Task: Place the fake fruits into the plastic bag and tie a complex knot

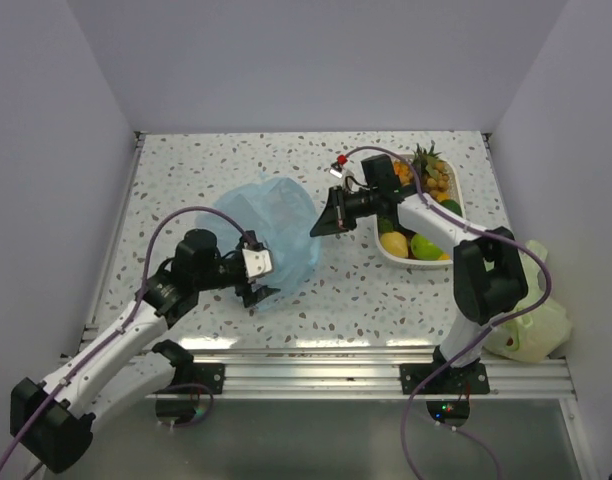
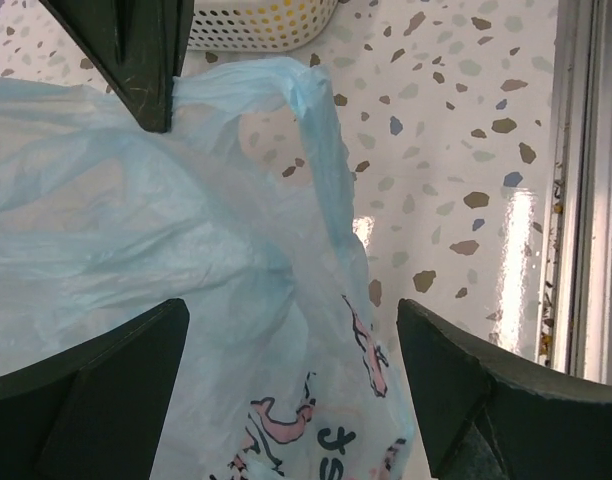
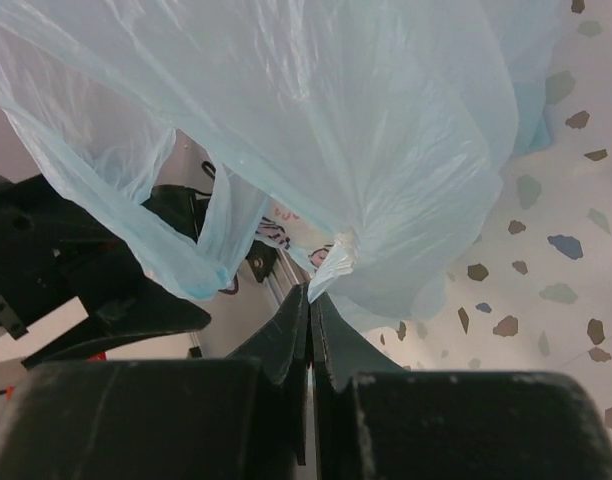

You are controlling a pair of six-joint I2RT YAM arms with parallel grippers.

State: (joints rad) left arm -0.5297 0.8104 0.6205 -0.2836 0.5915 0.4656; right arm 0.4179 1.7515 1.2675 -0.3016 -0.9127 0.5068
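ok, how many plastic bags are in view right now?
2. The light-blue bag sits mid-table. The pale green bag lies at the near right edge, partly hidden behind the right arm. No others are visible.

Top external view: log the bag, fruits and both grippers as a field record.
plastic bag: crumpled, between the two grippers
fake fruits: in the white basket, right side
left gripper: open, bag between its fingers
right gripper: shut on the bag's edge
handle loop: loose, not tied
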